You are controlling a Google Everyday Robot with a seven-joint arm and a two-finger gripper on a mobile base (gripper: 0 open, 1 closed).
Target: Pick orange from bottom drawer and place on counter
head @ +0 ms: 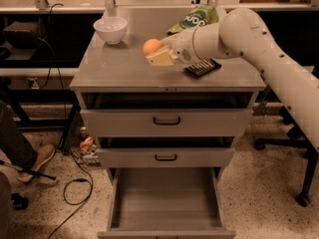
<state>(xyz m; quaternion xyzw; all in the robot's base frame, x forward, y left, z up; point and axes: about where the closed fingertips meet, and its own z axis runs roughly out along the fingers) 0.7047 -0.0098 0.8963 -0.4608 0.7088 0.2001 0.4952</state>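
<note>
My gripper (158, 54) is pinching the orange (151, 46) over the bench (114, 66) — near the middle — and the bottom drawer (164, 203) is pulled open down below

counter (124, 69): matt metal | orange (151, 46): smooth | claw (155, 53) above counter: cream plastic

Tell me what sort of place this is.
Probably a lab or workshop: grey metal three-drawer cabinet, speckled floor, black wheeled stand. The robot's hand holds a small round orange fruit over the cabinet's counter.
</note>
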